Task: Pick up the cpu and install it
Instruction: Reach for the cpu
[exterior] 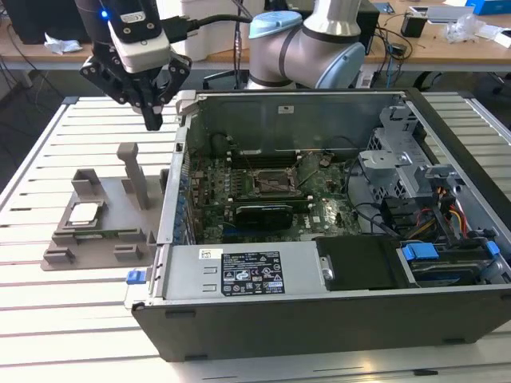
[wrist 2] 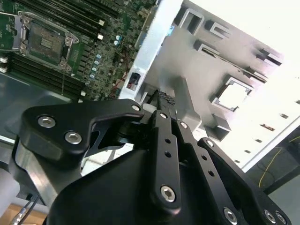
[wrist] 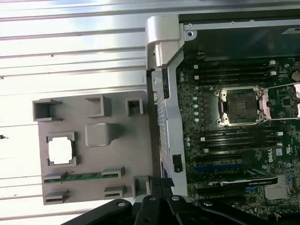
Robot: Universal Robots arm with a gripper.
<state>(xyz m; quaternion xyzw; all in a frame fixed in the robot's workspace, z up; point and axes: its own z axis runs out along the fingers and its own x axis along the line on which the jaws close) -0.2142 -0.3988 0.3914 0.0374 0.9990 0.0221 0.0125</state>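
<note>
Cpu (exterior: 84, 212) in grey tray (exterior: 86, 254), beside open computer case (exterior: 319, 315)

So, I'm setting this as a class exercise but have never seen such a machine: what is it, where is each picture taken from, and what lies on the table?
It is a robot arm with a black two-fingered tool at its end. The exterior view comes from a camera standing off the arm; both wrist views come from cameras riding on the arm, looking past the tool. On the slatted table lies an open computer case, its motherboard socket showing. Beside it, on the exterior view's left, sits a grey plastic tray; the cpu, a small pale square chip, rests in it. The tool hangs above the tray, near the case, fingers together, holding nothing.
</note>
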